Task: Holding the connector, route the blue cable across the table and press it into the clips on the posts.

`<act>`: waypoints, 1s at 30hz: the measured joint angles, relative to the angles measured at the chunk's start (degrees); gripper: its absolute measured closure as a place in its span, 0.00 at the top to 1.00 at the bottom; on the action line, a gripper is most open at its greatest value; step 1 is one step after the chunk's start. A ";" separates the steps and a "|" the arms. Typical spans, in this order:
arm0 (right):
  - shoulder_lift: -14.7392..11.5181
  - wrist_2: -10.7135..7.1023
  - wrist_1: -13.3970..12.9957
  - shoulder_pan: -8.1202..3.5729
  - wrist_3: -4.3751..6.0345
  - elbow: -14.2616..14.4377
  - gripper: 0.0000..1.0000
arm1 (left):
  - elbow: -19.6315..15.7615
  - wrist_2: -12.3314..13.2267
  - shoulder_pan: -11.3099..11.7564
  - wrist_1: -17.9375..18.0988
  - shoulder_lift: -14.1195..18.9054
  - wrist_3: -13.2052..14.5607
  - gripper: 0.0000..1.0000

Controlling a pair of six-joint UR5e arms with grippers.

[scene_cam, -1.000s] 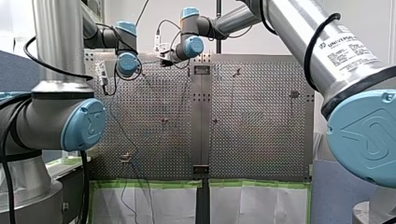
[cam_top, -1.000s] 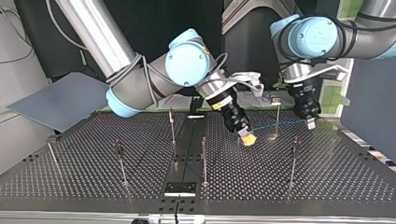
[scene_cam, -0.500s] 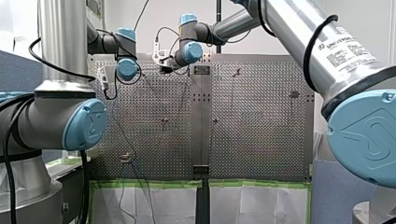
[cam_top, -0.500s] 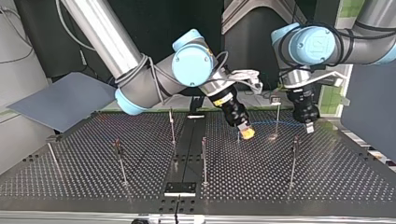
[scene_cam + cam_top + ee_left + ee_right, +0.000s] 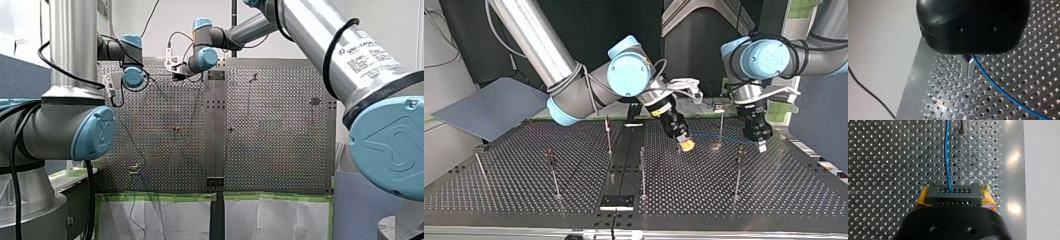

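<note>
Blue cable (image 5: 947, 157): thin, light and limp by the look of it. It is judged likely to sag unless kept taut, and is best gripped close to whichever clip is being served. Connector (image 5: 952, 196): a rigid black block, judged the firmest hold. Hard pulling where the cable enters it risks strain.

Right pincer (image 5: 686, 144): yellow pads closed on the connector's two ends, with the cable leaving ahead of it. Left pincer (image 5: 968, 67): metal fingers drawn together, with the cable emerging from between them near their root and trailing over the surface (image 5: 1023, 62). It is judged gripped, though the pincer body shadows the contact.

Location: in the top view the cable spans above the surface from right pincer to left pincer. It crosses a post (image 5: 721, 125); whether it touches the post cannot be told.

Not determinable:
- the clips on the posts, which are too small to read;
- whether the cable is seated in any clip;
- the cable's far end, which is cut off in the left wrist view;
- both pincers in the front view, where the wrists mask them.
</note>
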 joint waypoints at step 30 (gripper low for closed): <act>2.05 0.27 0.08 -0.49 -0.13 -3.91 0.00 | 4.10 6.94 6.80 2.55 -4.27 -2.45 0.00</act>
